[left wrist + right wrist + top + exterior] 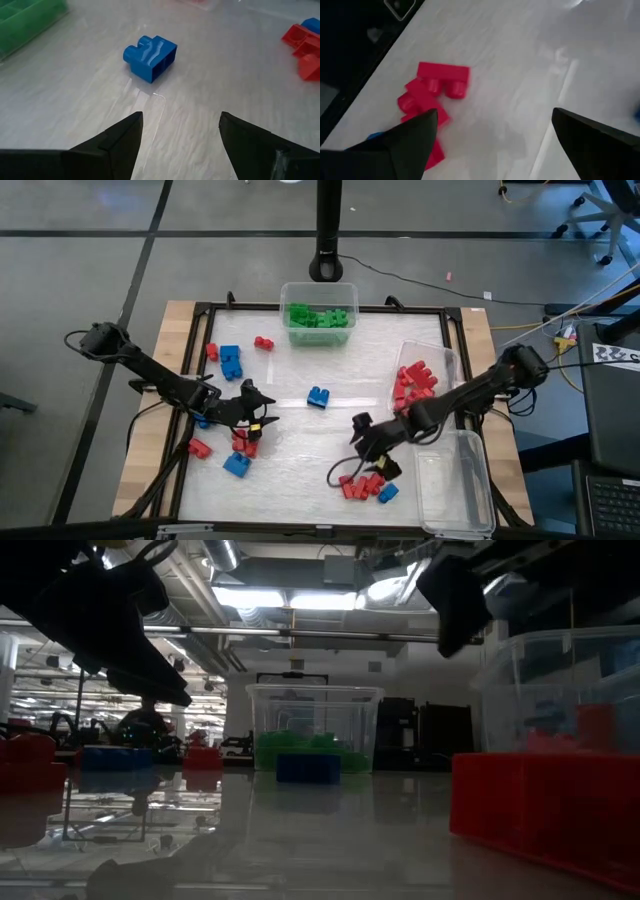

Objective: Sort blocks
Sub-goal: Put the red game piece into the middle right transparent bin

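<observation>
Nearest the low camera we see a large red studded plastic brick [545,805] lying on the pale glossy surface [300,435], filling the right foreground. Largest of the items on that surface are three clear rectangular plastic tubs: the far tub [319,313] at the far edge's middle holds green studded bricks [318,317]; the tilted tub [425,375] at the right holds red studded bricks [413,380]; the near-right tub [455,480] lies just beside it.

The left arm reaches in from the left side, and its left pincer [258,412] stands with its dark fingers [117,137] partly open and holding nothing; ahead of it, well apart from the other pieces, we see a lone blue two-stud brick [150,56] near the surface's centre. The right arm reaches in from the right side, and its right pincer [365,448] stands wide and empty, above a near-edge cluster of red bricks [432,92].

Smaller loose pieces remain scattered: a blue brick pair [231,361] and a small red brick [264,342] at the far left, and a near-left blue brick [237,465] just beside red pieces.
</observation>
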Robot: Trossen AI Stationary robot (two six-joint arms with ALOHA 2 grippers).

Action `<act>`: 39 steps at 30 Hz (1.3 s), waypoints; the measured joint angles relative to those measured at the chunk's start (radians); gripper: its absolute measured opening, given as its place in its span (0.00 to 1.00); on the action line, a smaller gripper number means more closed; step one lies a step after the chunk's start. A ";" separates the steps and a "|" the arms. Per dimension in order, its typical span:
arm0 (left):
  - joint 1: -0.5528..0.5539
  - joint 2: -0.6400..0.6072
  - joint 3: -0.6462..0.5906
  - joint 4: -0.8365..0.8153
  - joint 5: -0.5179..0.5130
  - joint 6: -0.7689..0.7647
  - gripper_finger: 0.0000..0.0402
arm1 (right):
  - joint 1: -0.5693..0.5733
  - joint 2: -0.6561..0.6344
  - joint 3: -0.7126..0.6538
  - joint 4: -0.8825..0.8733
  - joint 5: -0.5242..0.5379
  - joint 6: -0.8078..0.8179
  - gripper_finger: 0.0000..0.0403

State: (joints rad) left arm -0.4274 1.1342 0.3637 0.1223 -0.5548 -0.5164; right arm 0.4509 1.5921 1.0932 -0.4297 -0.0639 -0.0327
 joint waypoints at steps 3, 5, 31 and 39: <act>0.003 0.000 0.000 0.002 0.000 0.001 0.63 | 0.036 0.047 0.040 -0.047 0.000 0.014 0.97; 0.004 0.000 0.000 0.001 -0.001 0.000 0.63 | 0.056 0.072 0.053 -0.058 -0.001 0.025 0.97; 0.004 0.000 0.000 -0.007 -0.004 0.000 0.63 | 0.025 0.233 0.063 -0.064 0.136 -0.170 0.97; 0.004 0.000 0.000 -0.007 -0.007 0.000 0.63 | -0.080 0.236 0.084 -0.086 0.237 -0.233 0.97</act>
State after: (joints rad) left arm -0.4236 1.1339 0.3634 0.1150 -0.5617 -0.5159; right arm 0.3705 1.8281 1.1774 -0.5153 0.1729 -0.2661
